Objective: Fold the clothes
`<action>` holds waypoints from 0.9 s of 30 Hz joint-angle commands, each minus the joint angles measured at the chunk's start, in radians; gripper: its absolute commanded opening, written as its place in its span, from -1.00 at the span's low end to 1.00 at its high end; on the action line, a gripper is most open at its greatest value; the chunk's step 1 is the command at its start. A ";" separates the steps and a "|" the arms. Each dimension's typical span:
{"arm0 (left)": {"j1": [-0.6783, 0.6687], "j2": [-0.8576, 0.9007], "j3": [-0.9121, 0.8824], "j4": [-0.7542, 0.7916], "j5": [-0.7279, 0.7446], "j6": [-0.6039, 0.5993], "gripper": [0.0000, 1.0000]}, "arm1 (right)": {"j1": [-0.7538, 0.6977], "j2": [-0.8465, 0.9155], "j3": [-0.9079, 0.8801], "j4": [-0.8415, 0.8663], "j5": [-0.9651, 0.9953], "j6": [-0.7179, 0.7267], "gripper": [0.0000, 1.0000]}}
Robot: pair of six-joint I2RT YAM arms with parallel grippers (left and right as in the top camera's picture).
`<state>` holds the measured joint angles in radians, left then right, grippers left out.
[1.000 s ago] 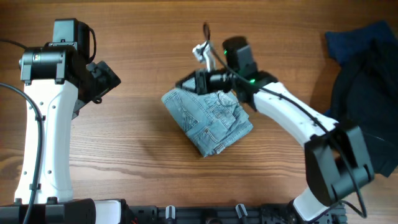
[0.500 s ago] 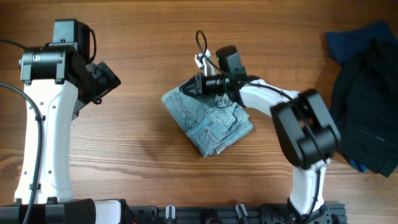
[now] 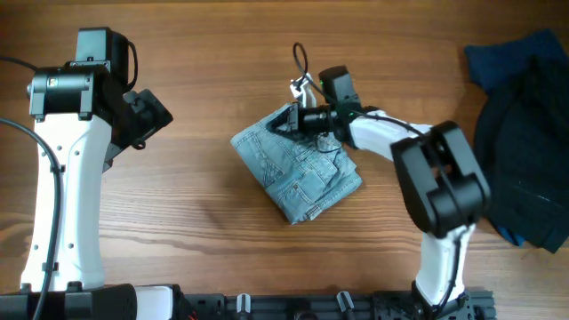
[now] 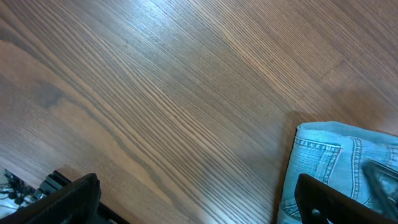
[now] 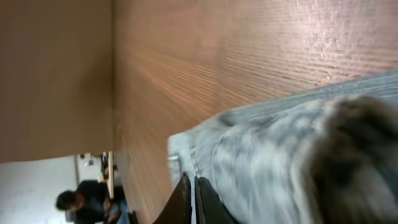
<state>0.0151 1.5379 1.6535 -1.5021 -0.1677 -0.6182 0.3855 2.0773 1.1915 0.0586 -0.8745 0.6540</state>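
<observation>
The light blue jean shorts [image 3: 302,173] lie folded in a compact bundle at the table's middle. My right gripper [image 3: 291,118] lies low at the bundle's upper edge, fingers pressed together on a fold of the denim there. In the right wrist view the fingers [image 5: 190,186] are shut with denim [image 5: 280,149] filling the frame beside them. My left gripper [image 3: 147,116] hovers well to the left of the shorts, open and empty. The left wrist view shows its fingers [image 4: 199,193] spread wide over bare wood, with the shorts' left edge [image 4: 336,168] at the right.
A dark navy and black fabric pile [image 3: 524,133] lies at the table's right edge. A black cable loop [image 3: 298,58] rises from the right wrist. The arm bases stand along the front edge [image 3: 284,307].
My right gripper has shifted slightly to the right along the shorts' upper edge, but that edge has not moved with it. The left arm has not moved.
</observation>
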 commanded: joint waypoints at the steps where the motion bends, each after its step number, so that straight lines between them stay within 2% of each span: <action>1: 0.005 0.003 0.000 -0.003 -0.003 0.012 1.00 | -0.011 -0.262 0.002 -0.087 0.031 -0.040 -0.91; 6: 0.005 0.003 0.000 -0.003 -0.002 0.012 1.00 | -0.009 -0.470 -0.002 -0.399 0.162 -0.103 -0.91; 10: 0.005 0.003 0.000 -0.002 -0.002 0.012 1.00 | -0.009 -0.495 -0.029 -0.595 0.195 -0.214 -0.91; 12: 0.005 0.003 0.000 -0.003 -0.002 0.012 0.99 | -0.009 -0.483 -0.076 -0.613 0.195 -0.242 -0.91; 16: 0.005 0.003 0.000 -0.006 -0.002 0.012 1.00 | -0.009 -0.457 -0.226 -0.507 0.181 -0.223 -0.92; 19: 0.005 0.003 0.000 -0.004 -0.002 0.012 0.99 | -0.009 -0.431 -0.390 -0.289 0.030 -0.205 -0.91; 22: 0.005 0.003 0.000 0.006 -0.002 0.011 1.00 | -0.010 -0.399 -0.512 -0.114 -0.002 -0.156 -0.90; 25: 0.005 0.003 0.000 0.008 -0.002 0.011 1.00 | -0.010 -0.334 -0.582 0.000 -0.003 -0.108 -0.88; 27: 0.005 0.003 0.000 0.005 -0.002 0.011 1.00 | -0.010 -0.288 -0.588 0.016 -0.003 -0.090 -0.88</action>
<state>0.0151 1.5383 1.6535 -1.4960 -0.1673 -0.6147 0.3737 1.7161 0.6296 0.0479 -0.8345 0.5152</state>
